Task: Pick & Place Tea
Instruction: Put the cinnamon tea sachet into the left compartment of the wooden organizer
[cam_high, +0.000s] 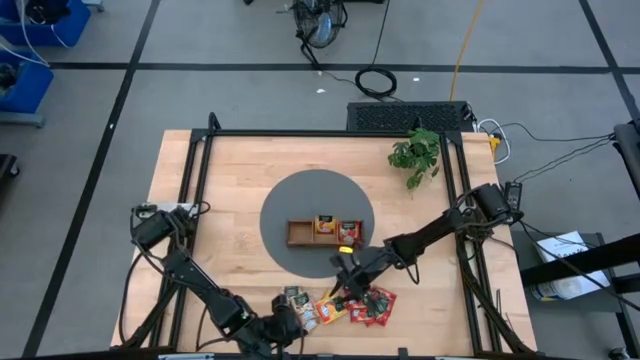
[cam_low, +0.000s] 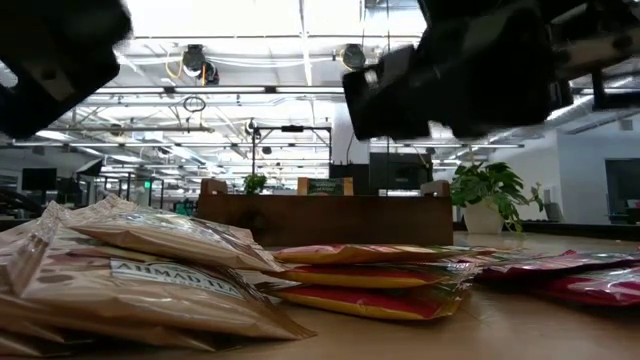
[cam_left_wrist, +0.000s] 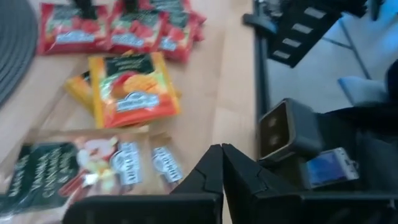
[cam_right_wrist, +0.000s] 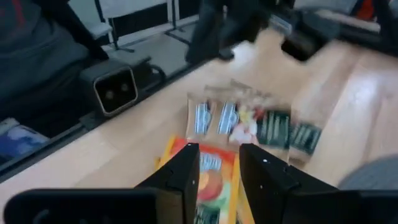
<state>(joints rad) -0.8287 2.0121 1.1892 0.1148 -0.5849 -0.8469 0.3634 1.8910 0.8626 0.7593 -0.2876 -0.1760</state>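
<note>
Tea sachets lie flat on the wood near the table's front edge: dark green and beige ones (cam_high: 296, 300), orange-yellow ones (cam_high: 330, 309) and red ones (cam_high: 372, 306). More sachets sit in the wooden tray (cam_high: 298, 235). My left gripper (cam_left_wrist: 222, 152) is shut with nothing between its fingers, just beside the green and beige sachets (cam_left_wrist: 93, 168). My right gripper (cam_right_wrist: 221, 162) hangs open between the tray and the pile (cam_high: 345, 275). An orange-yellow sachet (cam_right_wrist: 211, 177) shows through its gap on the table below.
The tray rests on a round grey mat (cam_high: 318, 200) at the table's middle. A potted plant (cam_high: 415, 152) stands at the far right. A small camera box (cam_left_wrist: 289, 127) sits at the front edge, and black frame rails (cam_high: 195, 160) run along the table's sides.
</note>
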